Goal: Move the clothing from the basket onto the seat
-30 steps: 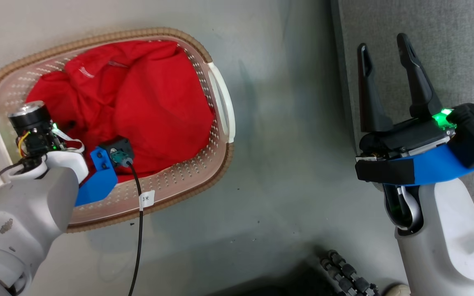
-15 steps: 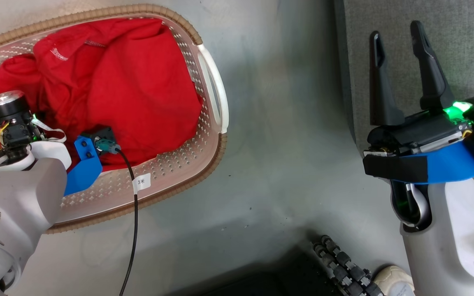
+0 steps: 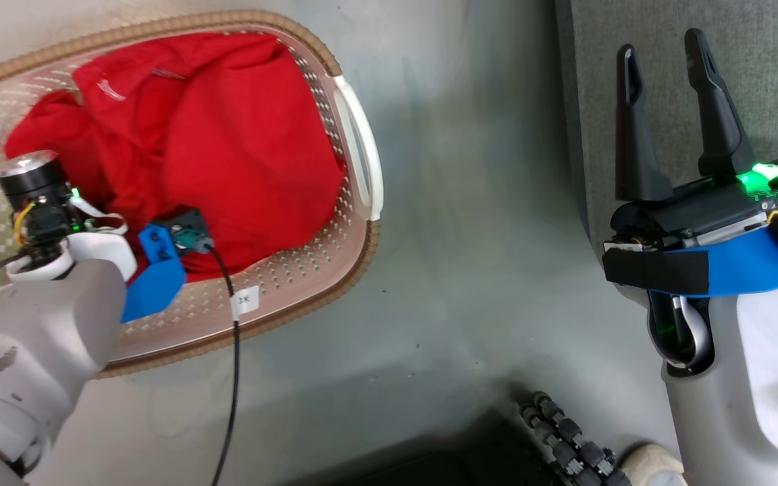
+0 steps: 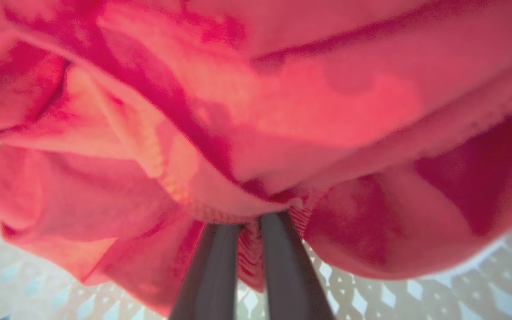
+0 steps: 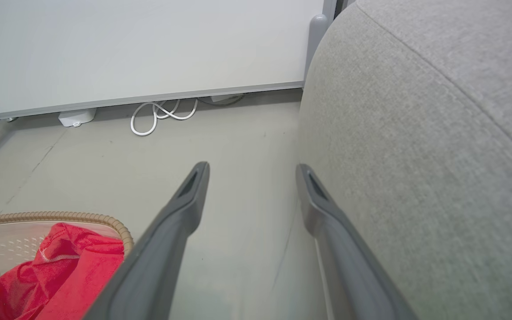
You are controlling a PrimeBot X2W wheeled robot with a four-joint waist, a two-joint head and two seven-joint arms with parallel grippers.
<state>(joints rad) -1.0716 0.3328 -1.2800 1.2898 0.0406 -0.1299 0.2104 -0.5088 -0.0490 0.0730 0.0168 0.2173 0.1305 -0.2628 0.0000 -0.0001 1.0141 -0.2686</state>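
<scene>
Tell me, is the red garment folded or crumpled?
Crumpled: the clothing lies bunched in uneven folds inside the basket.

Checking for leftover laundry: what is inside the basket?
A crumpled red garment fills most of the basket, with the left end effector closed on a fold of it. Perforated basket floor shows around it. Anything beneath the fabric is covered.

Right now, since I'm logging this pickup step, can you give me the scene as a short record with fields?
clothing: red, bunched inside the basket
basket: cream, perforated, brown rim, on the floor
left gripper: shut on a fold of the clothing
right gripper: open, holding nothing, beside the seat
seat: light grey sofa cushion, right of the basket
</scene>
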